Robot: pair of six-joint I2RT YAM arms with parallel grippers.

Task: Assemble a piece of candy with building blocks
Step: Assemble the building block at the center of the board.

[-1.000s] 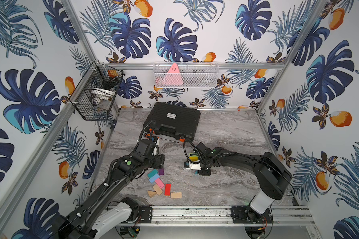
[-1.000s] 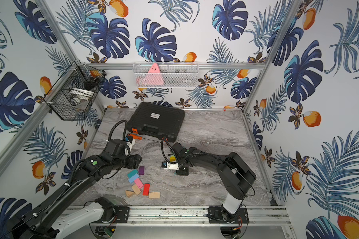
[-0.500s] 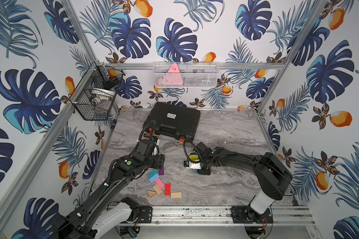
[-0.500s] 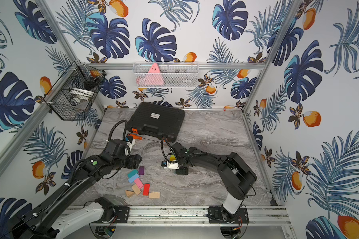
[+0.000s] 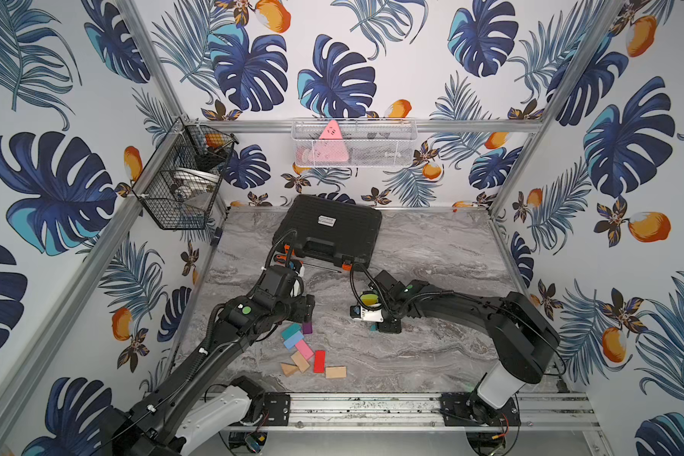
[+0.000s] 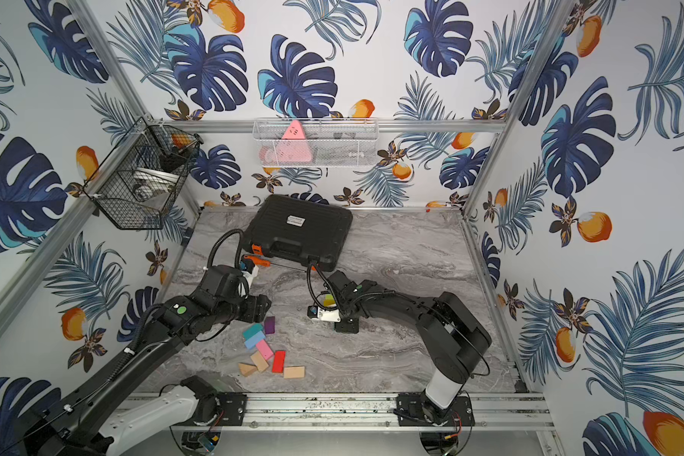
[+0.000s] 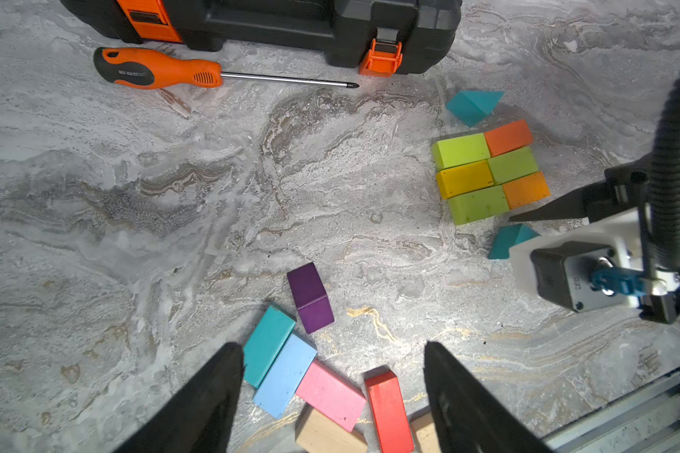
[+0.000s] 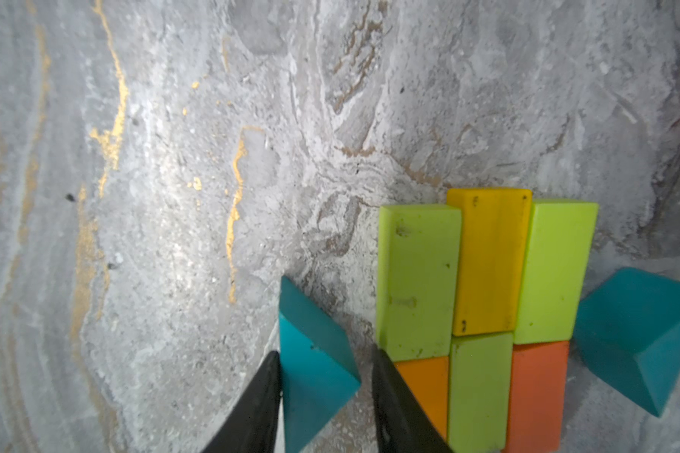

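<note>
Right fingers (image 8: 258, 408) apart, straddling the teal triangular wooden wedge (image 8: 315, 364) on the grey marbled bench (image 8: 173, 157), just beside the six-brick green, yellow and orange slab (image 8: 487, 274); risk: the inner finger sits hard by an orange brick, so a skewed withdrawal could shove the slab or drag the wedge; left fingers (image 7: 213, 400) wide apart, empty, above the spare loose coloured bricks (image 7: 283, 376).

No text legible
The white label (image 5: 326, 220) on the black case (image 5: 348, 241) near the counter's (image 5: 431, 347) back edge is too small to read; the embossed lettering on the orange handle of the screwdriver (image 7: 213, 76) is blurred.
</note>
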